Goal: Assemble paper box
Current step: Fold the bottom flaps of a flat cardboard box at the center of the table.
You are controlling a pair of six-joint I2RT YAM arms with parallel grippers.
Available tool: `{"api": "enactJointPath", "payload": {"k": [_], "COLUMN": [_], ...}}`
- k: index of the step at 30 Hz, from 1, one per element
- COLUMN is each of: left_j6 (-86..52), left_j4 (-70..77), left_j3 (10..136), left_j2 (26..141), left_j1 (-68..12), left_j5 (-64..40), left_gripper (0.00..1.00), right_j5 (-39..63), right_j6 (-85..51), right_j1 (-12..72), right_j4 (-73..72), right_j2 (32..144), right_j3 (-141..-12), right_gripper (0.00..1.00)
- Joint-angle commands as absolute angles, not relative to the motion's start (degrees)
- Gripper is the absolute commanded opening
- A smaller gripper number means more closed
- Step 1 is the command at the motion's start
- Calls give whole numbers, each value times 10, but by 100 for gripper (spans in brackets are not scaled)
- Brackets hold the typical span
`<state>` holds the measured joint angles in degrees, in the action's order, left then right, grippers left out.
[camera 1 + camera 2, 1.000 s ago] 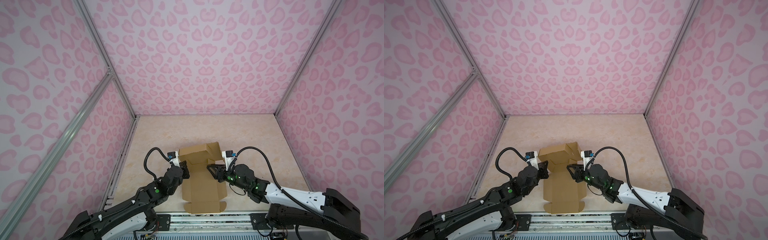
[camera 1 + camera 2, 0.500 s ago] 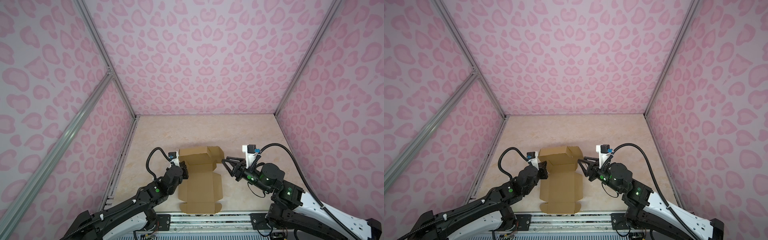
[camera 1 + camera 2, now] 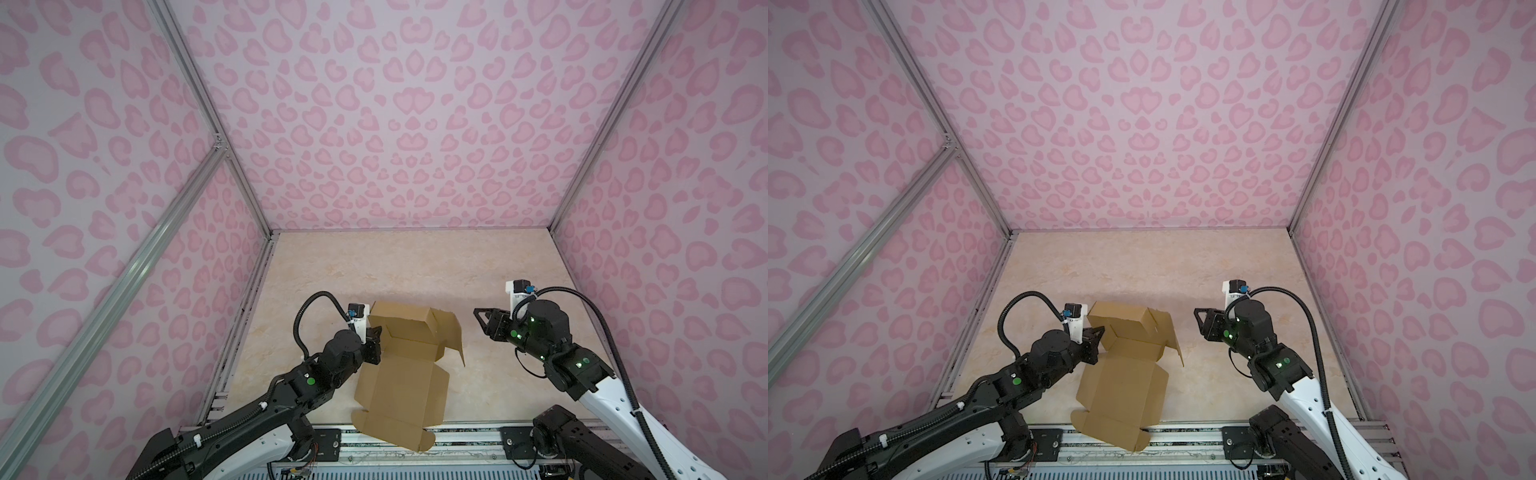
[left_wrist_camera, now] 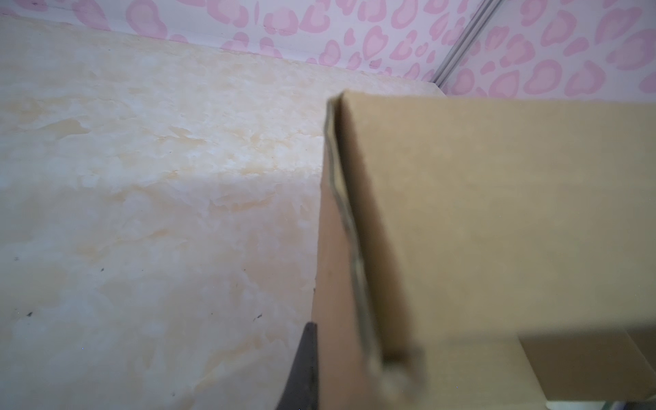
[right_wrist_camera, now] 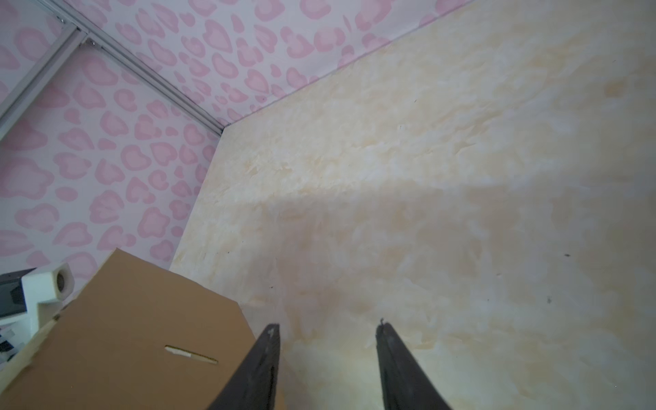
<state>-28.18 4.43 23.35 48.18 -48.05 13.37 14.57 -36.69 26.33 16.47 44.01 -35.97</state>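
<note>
Left end effector (image 3: 376, 332): together, clamped on the left wall of the paper box (image 3: 401, 386) at the box's far end. The left wrist view agrees. Cardboard fills the right half of the frame, and one finger (image 4: 301, 369) lies against the outer face. This grip has not changed over the last second.

Right end effector (image 3: 481, 319): a second ago it was at the box's right wall, tips in against the fold. It has now drawn back and sits well apart from the box on the box's right. Its fingers (image 5: 264, 365) are spread with only bare bench (image 5: 461, 177) between them, holding nothing.

Box: on the bench, with the far end half-raised into walls. The near panel lies flat and now pokes over the front rail (image 3: 469, 434). The sheet has skewed a little since the right side was released.

The right flap (image 3: 453, 332) is no longer pressed in and splays outward from the box.

Reading: the right-side fold probably did not lock, so the box is only partly formed. Likely next step is to bring the right end effector back to that flap and fold it in while the left one anchors. Risk: a one-sided grip may let the sheet swing further.
</note>
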Motion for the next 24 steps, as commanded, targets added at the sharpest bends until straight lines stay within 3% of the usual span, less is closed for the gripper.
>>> {"api": "enactJointPath", "payload": {"k": [1,8,24], "left_j6": [-273,-283,-304], "left_j4": [57,51,45], "left_j3": [240,244,263], "left_j2": [478,484,525], "left_j1": [-480,-479,-469], "left_j5": [105,128,142], "left_gripper": [3,3,3], "right_j5": [215,169,142], "right_j6": [-389,-377,-383], "right_j1": [269,377,429], "right_j4": [98,65,50], "right_j2": [457,461,401], "right_j3": [-343,-315,-265], "right_gripper": [47,48,48]}}
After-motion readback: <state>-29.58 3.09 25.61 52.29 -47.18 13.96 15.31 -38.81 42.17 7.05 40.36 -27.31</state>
